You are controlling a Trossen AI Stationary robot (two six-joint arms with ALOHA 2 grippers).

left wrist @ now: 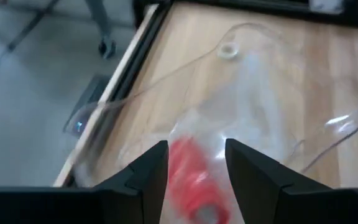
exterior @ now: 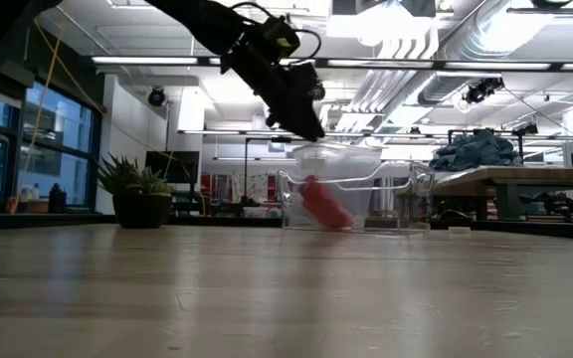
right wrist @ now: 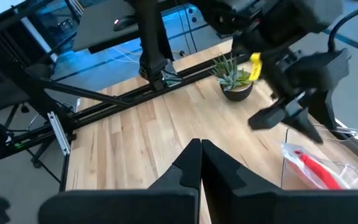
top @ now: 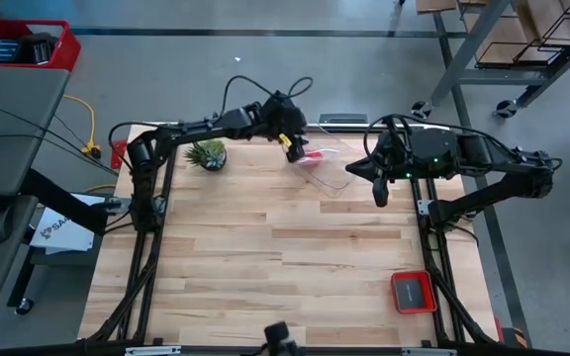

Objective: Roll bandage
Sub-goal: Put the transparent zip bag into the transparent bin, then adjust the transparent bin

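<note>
A: Nearest the lens in the left wrist view are the left tool's (left wrist: 194, 174) two dark fingers (left wrist: 145, 177), spread apart, nothing between them touching either pad. What sits just beyond?

B: The bandage (left wrist: 191, 180), a bright red roll, soft-edged, lying inside a clear plastic container (left wrist: 253, 93). It shows through the gap between the fingers, below them.

A: And from above?

B: The high view puts the left tool (top: 292, 148) at the table's (top: 265, 257) far edge, over the container (top: 327, 170), with the bandage (top: 317, 155) only a small red streak at the container's left end. That view cannot show the roll's shape.

A: Does the low view help?

B: Yes. There the bandage (exterior: 324, 204) leans tilted within the clear container (exterior: 356, 194), one end lower, and the left tool (exterior: 306, 124) hangs just above the rim, apart from the red cloth. The container rests on the table (exterior: 267, 288).

A: The right tool?

B: In its own wrist view the right tool's (right wrist: 201, 165) fingers meet, closed on nothing. The high view places it (top: 379, 188) just right of the container, above the table. Its wrist view also catches the bandage (right wrist: 312, 168) in the container, the left tool (right wrist: 278, 115), and a potted plant (right wrist: 234, 78).

A: Anything else on the table?

B: The plant (top: 207, 155) left of the left tool, and a small red tray (top: 413, 291) near the right front corner, well apart from the bandage.
</note>
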